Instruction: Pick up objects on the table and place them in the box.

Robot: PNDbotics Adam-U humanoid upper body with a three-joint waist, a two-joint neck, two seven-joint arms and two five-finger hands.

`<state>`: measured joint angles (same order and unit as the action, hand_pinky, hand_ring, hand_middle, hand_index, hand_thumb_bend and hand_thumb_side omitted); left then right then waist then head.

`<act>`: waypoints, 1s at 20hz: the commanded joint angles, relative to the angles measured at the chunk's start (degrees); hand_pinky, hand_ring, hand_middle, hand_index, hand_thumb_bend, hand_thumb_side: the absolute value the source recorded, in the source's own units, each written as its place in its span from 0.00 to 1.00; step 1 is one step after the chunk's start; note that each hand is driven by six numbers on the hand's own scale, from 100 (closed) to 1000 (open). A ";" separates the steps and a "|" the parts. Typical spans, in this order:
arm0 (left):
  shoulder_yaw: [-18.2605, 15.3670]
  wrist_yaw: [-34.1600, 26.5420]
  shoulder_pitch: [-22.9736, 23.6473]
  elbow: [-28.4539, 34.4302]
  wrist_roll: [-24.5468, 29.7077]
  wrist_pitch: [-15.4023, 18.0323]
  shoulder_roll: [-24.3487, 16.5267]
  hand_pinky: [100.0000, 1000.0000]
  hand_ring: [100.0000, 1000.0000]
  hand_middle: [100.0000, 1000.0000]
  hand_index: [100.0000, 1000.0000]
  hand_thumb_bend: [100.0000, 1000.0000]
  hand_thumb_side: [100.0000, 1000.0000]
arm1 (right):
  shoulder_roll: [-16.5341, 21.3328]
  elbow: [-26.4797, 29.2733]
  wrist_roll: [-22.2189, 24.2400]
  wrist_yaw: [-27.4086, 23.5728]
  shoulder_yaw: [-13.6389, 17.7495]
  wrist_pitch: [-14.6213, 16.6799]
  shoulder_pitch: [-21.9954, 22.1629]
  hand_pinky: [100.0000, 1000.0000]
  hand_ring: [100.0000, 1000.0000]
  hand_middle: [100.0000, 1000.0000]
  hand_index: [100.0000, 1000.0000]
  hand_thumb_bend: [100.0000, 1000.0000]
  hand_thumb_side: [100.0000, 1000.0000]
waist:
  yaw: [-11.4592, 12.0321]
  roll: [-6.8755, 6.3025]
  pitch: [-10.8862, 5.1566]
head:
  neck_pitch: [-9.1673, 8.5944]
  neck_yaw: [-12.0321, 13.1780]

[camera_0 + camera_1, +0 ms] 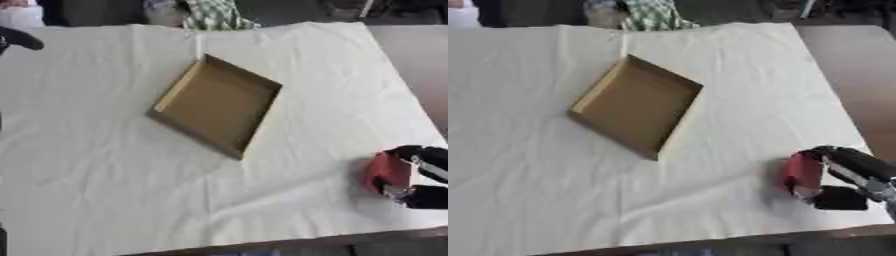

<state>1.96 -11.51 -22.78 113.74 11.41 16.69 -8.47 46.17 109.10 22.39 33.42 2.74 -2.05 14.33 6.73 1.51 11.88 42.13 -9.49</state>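
Nearest the camera, at about 4 o'clock, the robot's right hand is reaching in from the right edge, black with silver parts, and is resting low over the cloth. Its fingers and thumb are curling around a small red object, blocky in shape with a smooth, matte-looking surface. One dark finger is arching over the top of the object and the thumb is pressing in from below, so the hand is closing on it rather than lying open. The red object is sitting at or just above the cloth near the tabletop's right front corner; whether it is touching the cloth is not clear.

A white cloth, soft and creased with long fold lines, is covering most of the tabletop, whose bare brown surface is showing at 3 o'clock.

Just above the centre, the box is lying well apart from the hand. It is a shallow, open cardboard tray, tan and rectangular, turned so one corner is pointing toward 6 o'clock.

At 10 o'clock in the left eye view, a dark rounded piece of the left hand is showing at the edge; its fingers cannot be made out.
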 commanded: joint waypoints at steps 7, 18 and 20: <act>-0.05 -0.11 -0.70 0.85 0.07 -0.11 -0.11 0.53 0.83 0.75 0.72 0.00 0.60 | 1.40 3.08 -2.66 -1.42 1.70 -1.56 0.11 0.92 0.92 0.59 0.83 0.00 0.73 | -0.26 0.22 -0.83 | -0.73 -0.11; -0.02 -0.10 -0.53 0.85 0.14 -0.29 -0.12 0.53 0.83 0.75 0.72 0.00 0.60 | 4.30 5.49 -5.45 0.77 3.14 0.52 -1.70 0.93 0.93 0.58 0.82 0.00 0.69 | -0.15 0.64 -1.14 | -0.63 0.17; 0.02 -0.12 -0.54 0.85 0.15 -0.29 -0.13 0.53 0.83 0.75 0.72 0.00 0.60 | 5.43 5.49 -5.85 0.80 3.17 1.33 -2.96 0.94 0.94 0.59 0.82 0.00 0.69 | -0.02 0.74 -1.20 | -0.58 0.12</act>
<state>1.97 -11.51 -22.74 113.74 11.52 16.56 -8.46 48.89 113.43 16.92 33.75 4.93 -1.22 11.85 6.69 2.19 11.54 41.96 -9.43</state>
